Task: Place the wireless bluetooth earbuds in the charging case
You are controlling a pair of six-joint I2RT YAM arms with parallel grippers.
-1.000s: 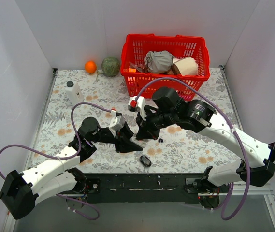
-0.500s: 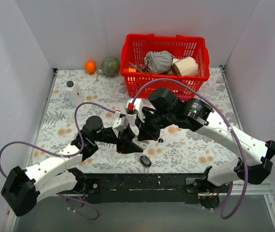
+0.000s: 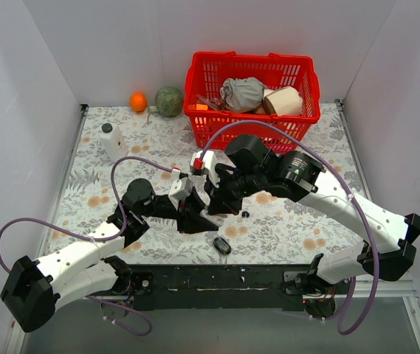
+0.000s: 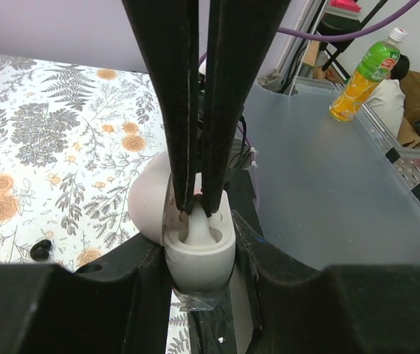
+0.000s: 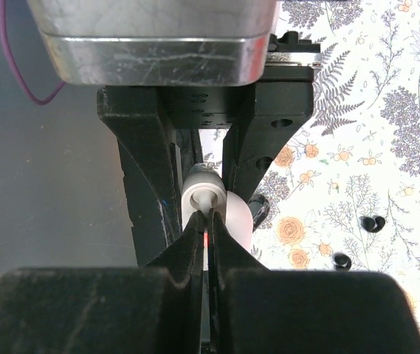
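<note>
My left gripper [image 4: 197, 259] is shut on the white charging case [image 4: 198, 274], gripping its sides, with the lid [image 4: 147, 203] hinged open to the left. In the top view the left gripper [image 3: 197, 214] meets my right gripper [image 3: 212, 206] at the table's near middle. The right gripper [image 5: 208, 220] is pinched shut, its tips in the case's open mouth [image 5: 203, 196] against the white middle ridge. Only a red glow shows between its fingers. Two tiny black earbuds [image 5: 373, 223] [image 5: 340, 261] lie on the cloth; one shows in the top view [image 3: 245, 214] and one in the left wrist view [image 4: 40, 251].
A larger black oval object [image 3: 222, 245] lies near the front edge. A red basket [image 3: 210, 122] with items stands at the back. A white bottle with a black cap [image 3: 112, 141], an orange [image 3: 138, 101] and a green ball [image 3: 169, 101] are at the back left.
The two grippers have stayed close together over the second. The right fingertips now sit in the open case, which the left gripper has held throughout.
</note>
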